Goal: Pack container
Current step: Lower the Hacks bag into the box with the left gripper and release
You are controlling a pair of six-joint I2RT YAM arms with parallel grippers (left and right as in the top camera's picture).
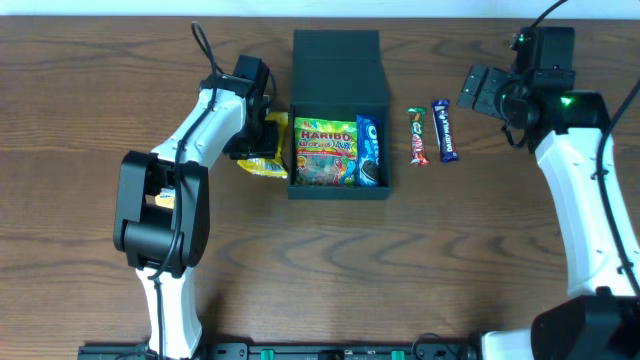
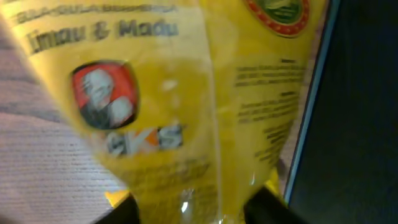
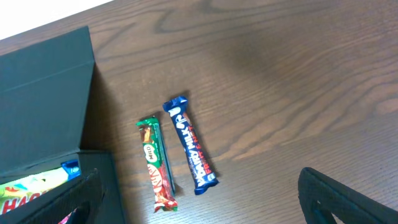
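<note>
Left claw (image 2: 196, 210) was clamped on a yellow packet (image 2: 186, 112), held just beside the left wall of the container (image 1: 335, 60). The container sat open mid-tabletop (image 1: 100, 60) with a Haribo bag (image 1: 324, 152) and a blue biscuit pack (image 1: 368, 152) inside. Packing looked partway done. Next, the packet likely needed lifting over that wall and releasing. Right claw (image 1: 470, 88) hung spread and empty near a green bar (image 1: 417, 136) and a blue bar (image 1: 446, 130), both lying unpacked.
</note>
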